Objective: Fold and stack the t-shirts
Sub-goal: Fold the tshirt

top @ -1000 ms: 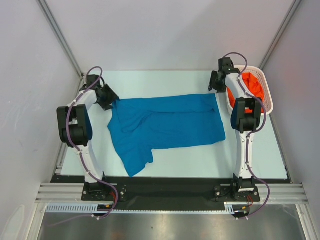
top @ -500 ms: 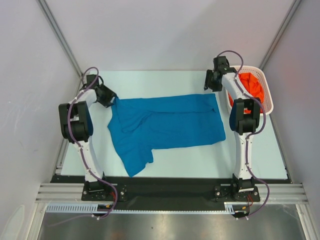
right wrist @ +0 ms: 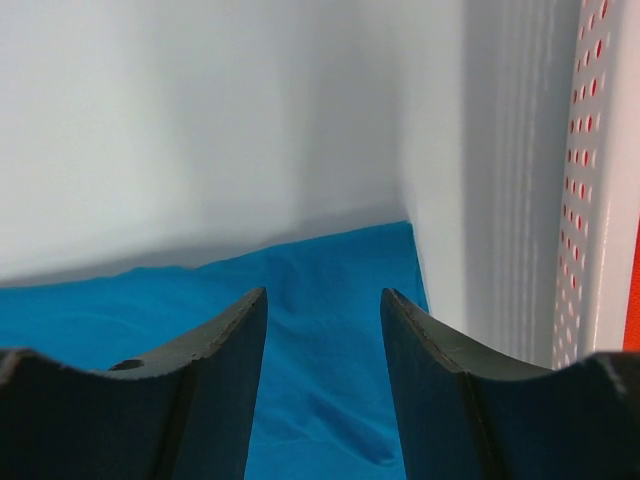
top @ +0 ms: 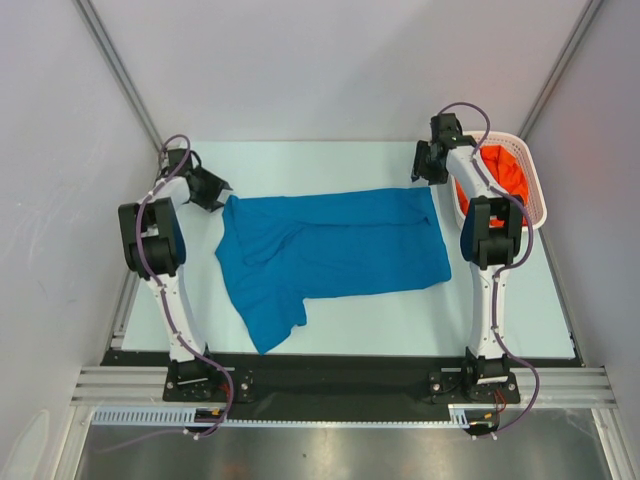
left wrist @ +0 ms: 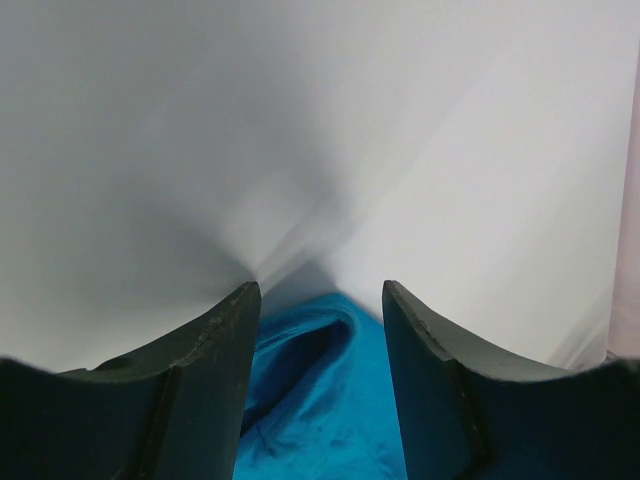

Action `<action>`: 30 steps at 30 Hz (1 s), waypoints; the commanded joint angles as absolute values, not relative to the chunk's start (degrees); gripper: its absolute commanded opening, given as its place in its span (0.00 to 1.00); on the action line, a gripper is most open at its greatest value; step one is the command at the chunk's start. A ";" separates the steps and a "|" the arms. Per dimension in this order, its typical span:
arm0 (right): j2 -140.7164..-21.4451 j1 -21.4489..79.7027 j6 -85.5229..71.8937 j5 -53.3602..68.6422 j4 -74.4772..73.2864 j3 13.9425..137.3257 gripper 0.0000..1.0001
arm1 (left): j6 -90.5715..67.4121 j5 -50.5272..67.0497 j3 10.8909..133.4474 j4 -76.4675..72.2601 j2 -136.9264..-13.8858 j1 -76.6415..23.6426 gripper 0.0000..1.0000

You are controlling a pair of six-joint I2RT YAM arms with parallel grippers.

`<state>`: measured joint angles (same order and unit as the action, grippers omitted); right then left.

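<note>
Centre of the surface [top: 420,318], blue t-shirt [top: 330,250]: spread out and wrinkled, its long side running left to right. One lobe of cloth reaches toward the near edge, left of the middle.
Far-right corner, basket [top: 537,208]: white lattice, with the orange-red t-shirt [top: 505,170] bunched inside it.
Left tool [top: 222,188]: at the blue shirt's far-left corner, near the surface's left edge. Fingers spread apart, with blue cloth seen through the gap.
Right tool [top: 422,166]: at the blue shirt's far-right corner, just beside the basket. Fingers spread apart, with blue cloth lying below the gap.
</note>
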<state>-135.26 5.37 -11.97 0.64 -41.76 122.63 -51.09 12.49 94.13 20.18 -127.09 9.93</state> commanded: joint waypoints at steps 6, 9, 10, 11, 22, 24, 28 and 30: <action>-133.86 4.83 -11.78 1.05 -41.57 124.98 0.55 | -49.33 8.46 90.19 17.77 -121.48 9.93 0.59; -133.86 5.01 -11.69 1.14 -41.84 125.42 0.55 | -42.05 6.08 86.66 11.89 -116.03 9.14 0.62; -133.86 5.01 -11.69 1.14 -41.92 125.33 0.55 | -40.36 5.98 86.83 11.78 -115.49 9.05 0.66; -133.60 5.01 -11.69 1.06 -42.01 125.25 0.55 | -38.95 6.06 89.01 12.73 -116.10 9.05 0.67; -131.31 4.57 -10.72 1.41 -41.40 123.49 0.55 | -18.04 18.89 100.09 23.36 -125.06 10.72 0.45; -131.22 4.48 -10.63 1.58 -41.40 123.57 0.55 | -13.56 20.92 100.90 25.92 -125.77 10.72 0.47; -130.52 4.31 -10.55 1.58 -41.13 123.22 0.55 | -8.53 20.83 98.17 24.96 -124.36 10.72 0.56; -130.34 4.31 -10.46 1.93 -40.96 123.13 0.55 | -6.60 20.65 100.53 28.89 -125.41 10.64 0.55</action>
<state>-135.09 4.62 -11.68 1.02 -41.74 122.74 -14.11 18.41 98.17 24.97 -124.97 10.37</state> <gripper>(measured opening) 0.548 0.557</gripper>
